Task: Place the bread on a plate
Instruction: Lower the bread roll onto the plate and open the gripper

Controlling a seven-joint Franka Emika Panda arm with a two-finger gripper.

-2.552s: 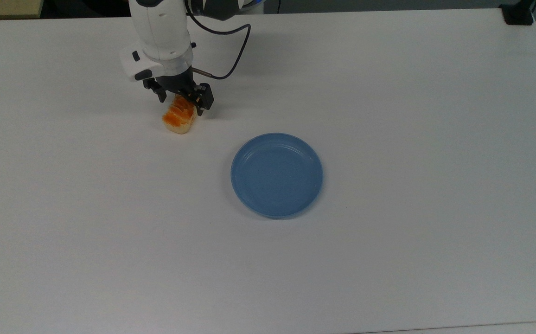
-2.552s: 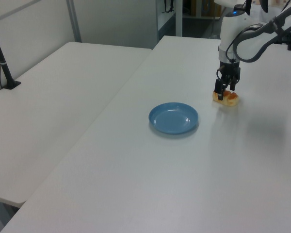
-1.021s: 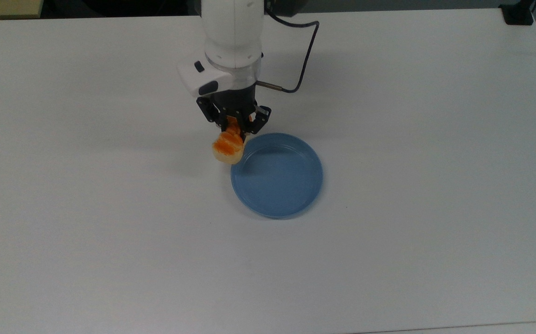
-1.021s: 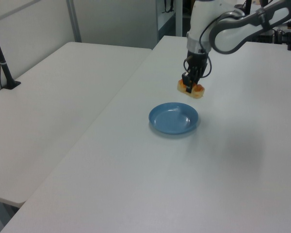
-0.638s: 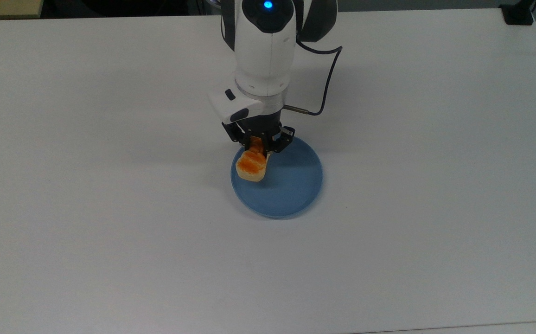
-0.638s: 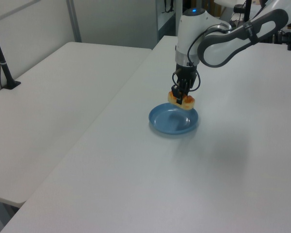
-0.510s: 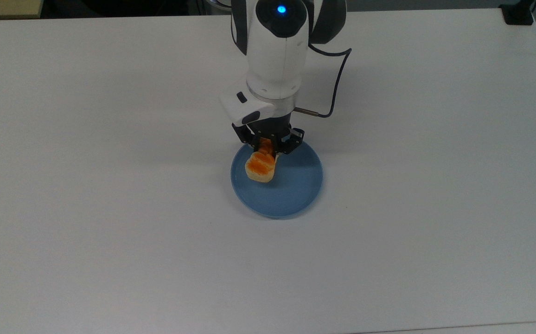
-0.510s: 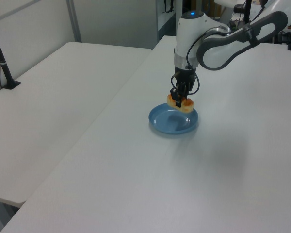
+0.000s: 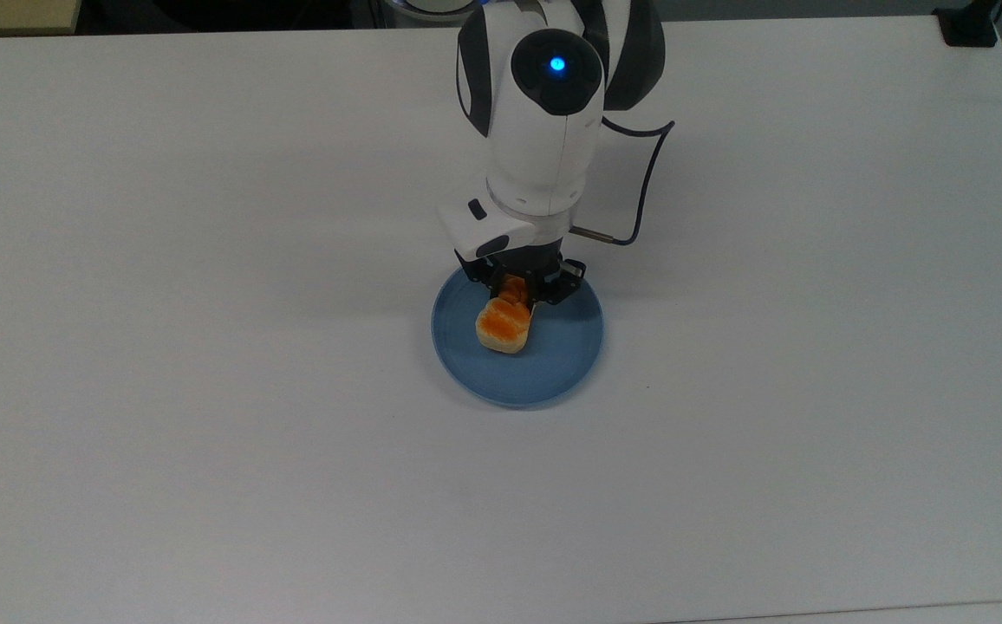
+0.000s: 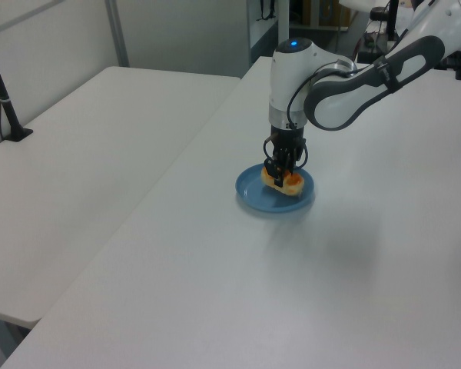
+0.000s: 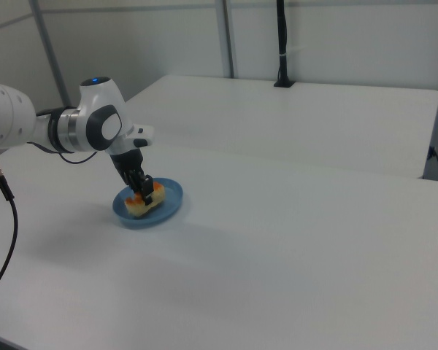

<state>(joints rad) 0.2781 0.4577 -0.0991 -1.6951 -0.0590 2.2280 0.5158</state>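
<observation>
The light-blue round plate (image 9: pixel 553 373) (image 10: pixel 250 196) (image 11: pixel 171 200) lies near the middle of the white table. The bread (image 9: pixel 503 325) (image 10: pixel 283 183) (image 11: pixel 147 201), orange-brown on top with cream sides, is over the plate's inside, low and at or just above its surface. My gripper (image 9: pixel 520 290) (image 10: pixel 281 171) (image 11: pixel 142 187) points down and is opening around the bread's end toward the top view's top. The arm's white wrist covers the plate's rim on that side in the top view.
The white table (image 9: pixel 206 433) spreads wide around the plate. A black cable (image 9: pixel 640 208) loops from the wrist. A second white table (image 10: pixel 84 138) adjoins it, with a black post (image 10: pixel 4 100) (image 11: pixel 281 44) clamped at its edge.
The gripper carried the bread from the table at the top view's left over to the plate, then lowered it into the plate. The plate has not moved.
</observation>
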